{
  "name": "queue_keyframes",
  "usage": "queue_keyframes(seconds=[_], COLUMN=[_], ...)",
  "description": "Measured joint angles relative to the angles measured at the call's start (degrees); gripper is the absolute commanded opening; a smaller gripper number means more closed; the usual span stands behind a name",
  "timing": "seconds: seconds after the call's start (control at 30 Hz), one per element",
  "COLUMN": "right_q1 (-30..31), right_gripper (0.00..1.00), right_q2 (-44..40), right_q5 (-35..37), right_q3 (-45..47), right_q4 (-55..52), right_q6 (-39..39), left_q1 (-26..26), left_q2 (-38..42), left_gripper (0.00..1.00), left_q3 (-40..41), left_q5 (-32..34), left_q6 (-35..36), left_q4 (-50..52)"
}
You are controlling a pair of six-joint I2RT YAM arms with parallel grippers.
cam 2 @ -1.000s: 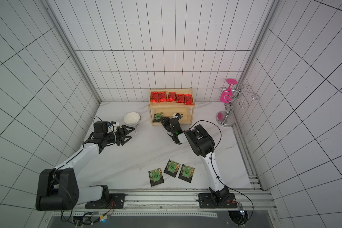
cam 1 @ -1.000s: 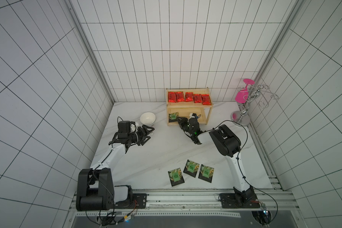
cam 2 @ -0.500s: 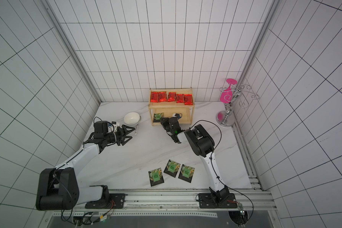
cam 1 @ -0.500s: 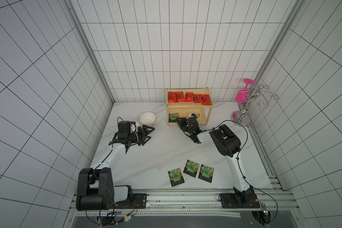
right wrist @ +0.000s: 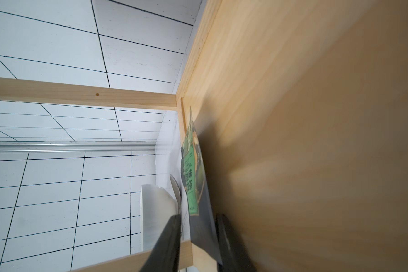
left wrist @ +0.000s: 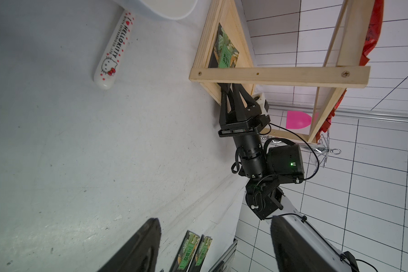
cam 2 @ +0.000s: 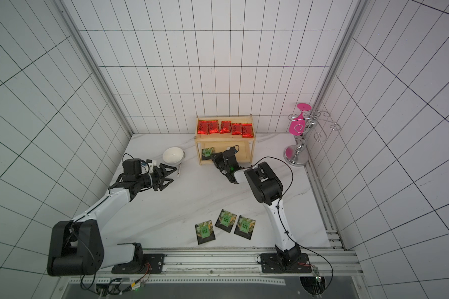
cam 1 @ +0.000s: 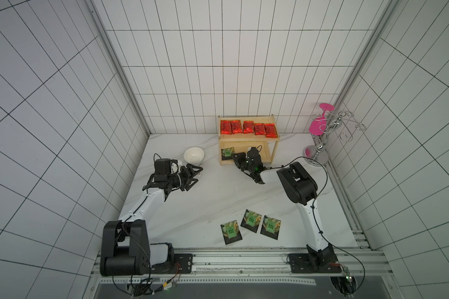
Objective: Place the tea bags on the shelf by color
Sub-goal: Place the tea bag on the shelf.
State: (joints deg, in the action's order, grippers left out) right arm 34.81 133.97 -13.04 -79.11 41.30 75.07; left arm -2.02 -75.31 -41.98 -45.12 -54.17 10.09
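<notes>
So: nearest the rail, three black bags [cam 1: 252, 221] lie flat on the table side by side, well apart from both grippers. Left gripper [cam 1: 195, 176] hangs over bare table just short of the bowl [cam 1: 194, 154], jaws spread wide, nothing in them. Right gripper [cam 1: 236, 157] is poked into the lower tier of the shelf [cam 1: 249, 139], at the near edge of the fourth black bag [cam 1: 227, 153]. That bag sits at the tier's bowl-side end.

Right wrist view: the bag's edge runs between the two fingers [right wrist: 167, 242]. Jaws are part-spread with a gap on one side, so no pinch; can't tell whether the other finger touches.

Both top views hide the fingertips under the gripper body. Left wrist view adds a white-handled spoon [left wrist: 112, 50] lying by the bowl, and shows the right fingers reaching in past the shelf's front rail.

Top tier: five red bags [cam 1: 246, 127] in a row. Chrome stand [cam 1: 319, 156] is in the far right corner.
</notes>
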Motion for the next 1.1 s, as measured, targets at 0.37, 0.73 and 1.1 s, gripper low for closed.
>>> queue_keyframes(seconds=[0.37, 0.73, 1.1], right_q1=[-0.35, -0.35, -0.35], right_gripper=[0.31, 0.28, 0.26], right_q2=[-2.91, -2.89, -2.47], right_q5=[-1.16, -2.78, -3.21], right_q3=[-2.05, -6.25, -10.62], right_q4=[-11.5, -20.04, -28.2], right_q6=[-1.36, -4.98, -10.51], left_q1=[-0.24, -0.31, -0.31], left_q2=[0.0, 0.02, 0.13], left_gripper=[0.77, 0.77, 0.77], left_q3=[0.24, 0.66, 0.85], left_q5=[0.02, 0.04, 0.04], left_q6=[-0.07, -0.26, -0.26], left_q4=[-0.24, -0.48, -1.11])
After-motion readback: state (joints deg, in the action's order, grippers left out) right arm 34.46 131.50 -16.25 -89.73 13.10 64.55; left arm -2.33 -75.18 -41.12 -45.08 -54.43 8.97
